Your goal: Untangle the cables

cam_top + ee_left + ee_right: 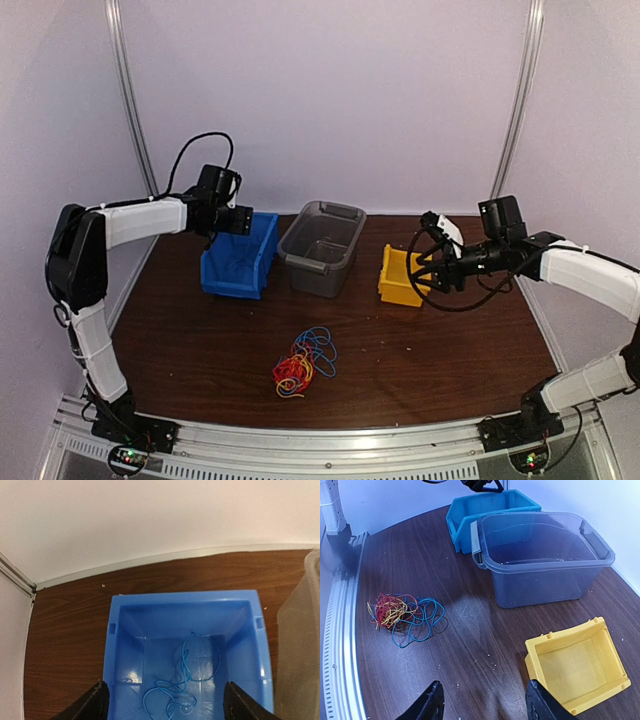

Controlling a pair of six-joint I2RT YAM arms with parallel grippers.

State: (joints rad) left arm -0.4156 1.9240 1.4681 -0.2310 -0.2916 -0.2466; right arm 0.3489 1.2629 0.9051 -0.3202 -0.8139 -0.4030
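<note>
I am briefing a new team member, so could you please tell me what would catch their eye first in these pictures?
A bright tangle of red, yellow and blue cables lies on the dark table, in front of the bins. Behind it stand a blue bin, a clear grey tub and a yellow bin in a row. One blue cable lies inside the blue bin, beneath the open left gripper.

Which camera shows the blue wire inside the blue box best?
The left wrist camera. It looks down into the blue box, so the blue wire shows plainly on its floor. The top camera makes the wire too small to see well, and the right wrist camera cannot see the box's floor.
</note>
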